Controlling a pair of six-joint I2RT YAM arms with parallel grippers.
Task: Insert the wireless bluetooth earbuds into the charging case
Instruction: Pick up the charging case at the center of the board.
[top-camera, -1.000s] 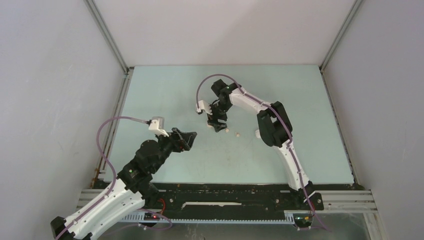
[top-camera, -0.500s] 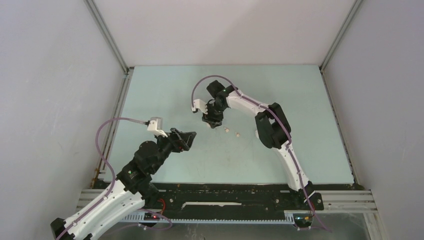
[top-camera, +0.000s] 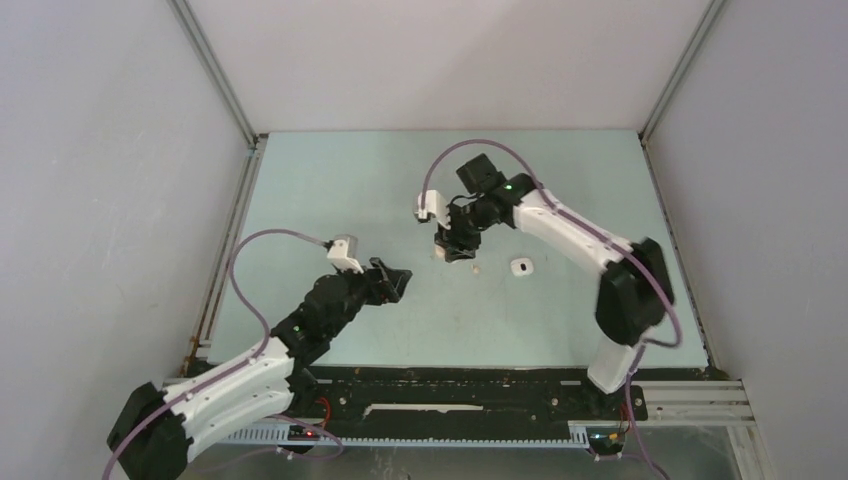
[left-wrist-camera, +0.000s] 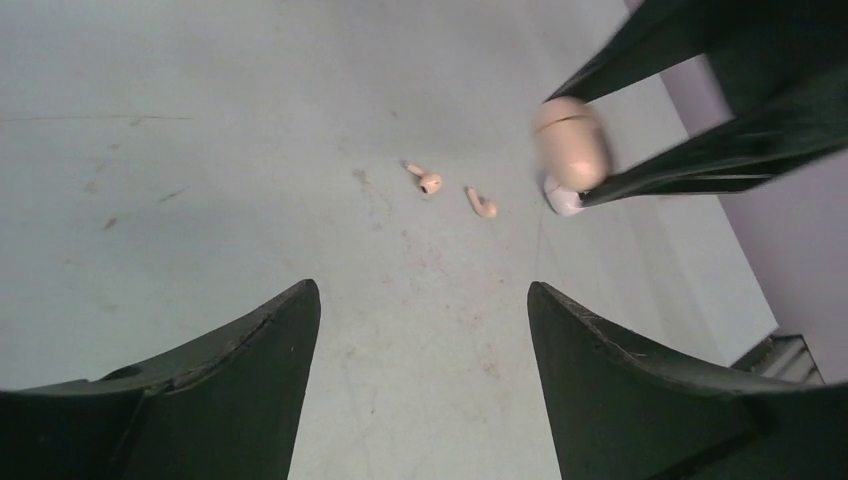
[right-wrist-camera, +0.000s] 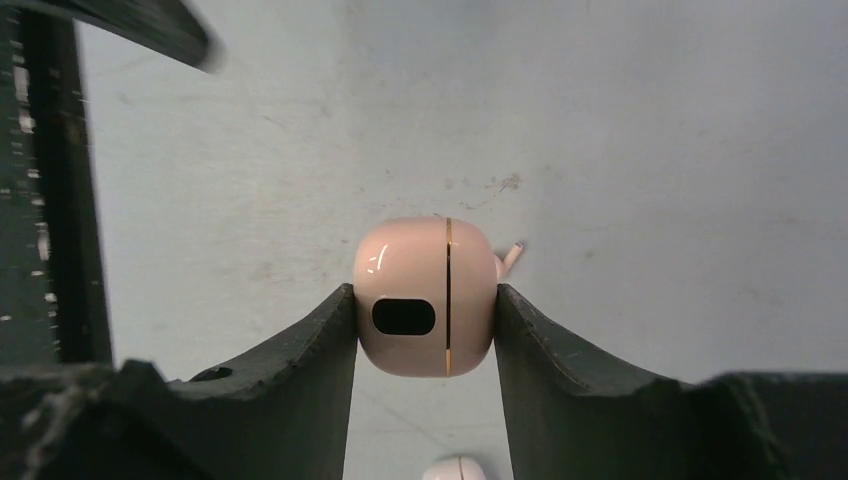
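Note:
My right gripper (right-wrist-camera: 425, 292) is shut on a tan charging case (right-wrist-camera: 425, 297); its lid is closed and its dark port faces the camera. The left wrist view shows that case (left-wrist-camera: 572, 142) held above the table by the right gripper. Two tan earbuds (left-wrist-camera: 430, 182) (left-wrist-camera: 483, 203) lie loose on the table just left of it. One earbud stem (right-wrist-camera: 513, 254) peeks out behind the held case. From above, one earbud (top-camera: 476, 267) shows beside the right gripper (top-camera: 455, 246). My left gripper (left-wrist-camera: 425, 300) stands open over bare table, short of the earbuds.
A small white case (top-camera: 519, 267) lies on the table right of the earbuds, also at the bottom edge of the right wrist view (right-wrist-camera: 458, 468). The pale green table (top-camera: 330, 190) is walled by grey panels on three sides.
The right gripper has closed on the tan case and lifted it, and its elbow has moved off the white case. The left arm has reached slightly forward and right.

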